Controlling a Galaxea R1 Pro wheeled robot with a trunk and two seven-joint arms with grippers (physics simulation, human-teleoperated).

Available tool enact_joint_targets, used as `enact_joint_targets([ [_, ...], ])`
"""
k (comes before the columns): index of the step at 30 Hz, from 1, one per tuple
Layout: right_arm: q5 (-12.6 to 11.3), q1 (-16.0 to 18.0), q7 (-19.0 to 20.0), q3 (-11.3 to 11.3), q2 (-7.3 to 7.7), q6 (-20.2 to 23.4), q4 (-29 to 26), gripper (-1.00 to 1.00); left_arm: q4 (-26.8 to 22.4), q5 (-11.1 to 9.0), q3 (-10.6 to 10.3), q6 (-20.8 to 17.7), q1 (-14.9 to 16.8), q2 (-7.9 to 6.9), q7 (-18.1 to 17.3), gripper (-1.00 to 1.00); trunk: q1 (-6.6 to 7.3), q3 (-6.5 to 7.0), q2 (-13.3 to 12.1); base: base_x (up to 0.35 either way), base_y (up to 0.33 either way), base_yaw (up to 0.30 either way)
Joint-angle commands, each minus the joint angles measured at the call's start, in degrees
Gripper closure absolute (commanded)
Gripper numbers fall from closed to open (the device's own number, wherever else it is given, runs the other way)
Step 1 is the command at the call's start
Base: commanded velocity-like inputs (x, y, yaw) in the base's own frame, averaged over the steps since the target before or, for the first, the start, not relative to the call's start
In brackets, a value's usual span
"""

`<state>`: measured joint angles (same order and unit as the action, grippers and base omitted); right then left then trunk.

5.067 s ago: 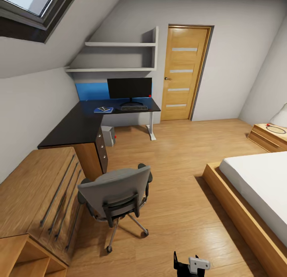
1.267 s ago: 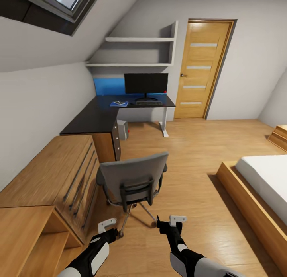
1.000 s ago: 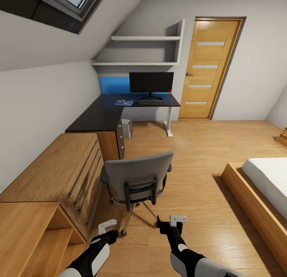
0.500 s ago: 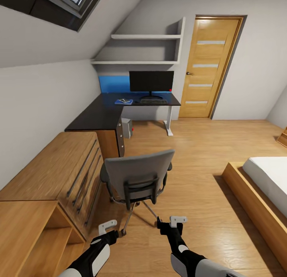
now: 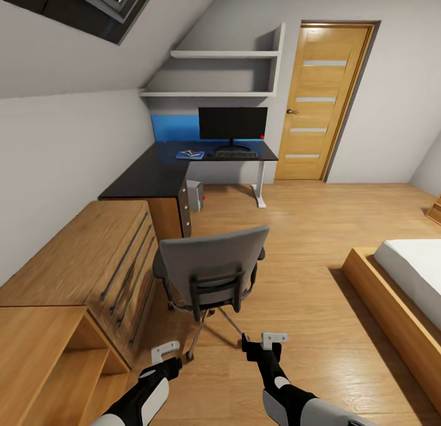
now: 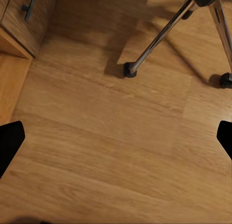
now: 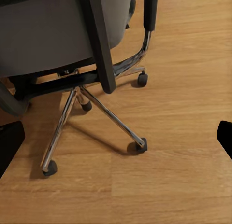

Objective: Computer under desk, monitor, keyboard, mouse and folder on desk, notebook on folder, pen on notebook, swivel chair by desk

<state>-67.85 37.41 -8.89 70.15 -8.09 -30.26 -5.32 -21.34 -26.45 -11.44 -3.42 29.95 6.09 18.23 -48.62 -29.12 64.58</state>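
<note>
1. Left gripper (image 5: 165,351): fingers spread wide in the left wrist view, black tips at opposite edges of that picture, nothing between them. It hangs over bare wood floor (image 6: 116,151) near one chrome leg and castor (image 6: 128,69) of the chair base.
2. Right gripper (image 5: 264,342): also wide apart and empty in the right wrist view. It faces the back of the grey padded swivel chair with black armrests and chrome star base (image 5: 211,270), not touching it.
3. Chair: backrest turned toward the robot, seat facing the desk end of the room. It stands on open floor just beside the light wooden drawer cabinet (image 5: 92,261), well apart from the desk's far run.
4. Long glossy black L-shaped desk (image 5: 153,175): one arm runs along the left wall away from the robot, the other along the far wall toward the wooden door (image 5: 321,101).
5. On the far arm: wide black flat monitor (image 5: 233,125), upright, screen facing the room, long axis along the wall. Flat dark keyboard (image 5: 236,154) in front of it, parallel.
6. Flat bright blue folder (image 5: 190,154) to the left of the keyboard, small dark items on top, too small to tell apart.
7. Light grey tower computer (image 5: 195,195) under the desk, beside the black drawers.
8. Bed with wooden frame (image 5: 392,291) at right. White wall shelves (image 5: 214,74) above the desk.
</note>
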Motion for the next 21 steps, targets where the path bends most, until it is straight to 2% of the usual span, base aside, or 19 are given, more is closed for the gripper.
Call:
enact_joint_targets([
  [1, -0.09, 0.03, -0.51, 0.48, 0.02, -0.06, -0.05, -1.0, 0.04, -0.29, -0.49, -0.28, 0.02, -0.04, 0.5, -1.0, -0.23, -0.24, 0.45, 0.0, 0.0, 0.0],
  [21, -0.03, 0.03, -0.51, 0.51, 0.07, -0.06, -0.04, -1.0, 0.41, -0.28, -0.51, -0.36, 0.02, 0.21, 0.5, -1.0, -4.62, -3.83, 8.47, 0.0, 0.0, 0.0],
])
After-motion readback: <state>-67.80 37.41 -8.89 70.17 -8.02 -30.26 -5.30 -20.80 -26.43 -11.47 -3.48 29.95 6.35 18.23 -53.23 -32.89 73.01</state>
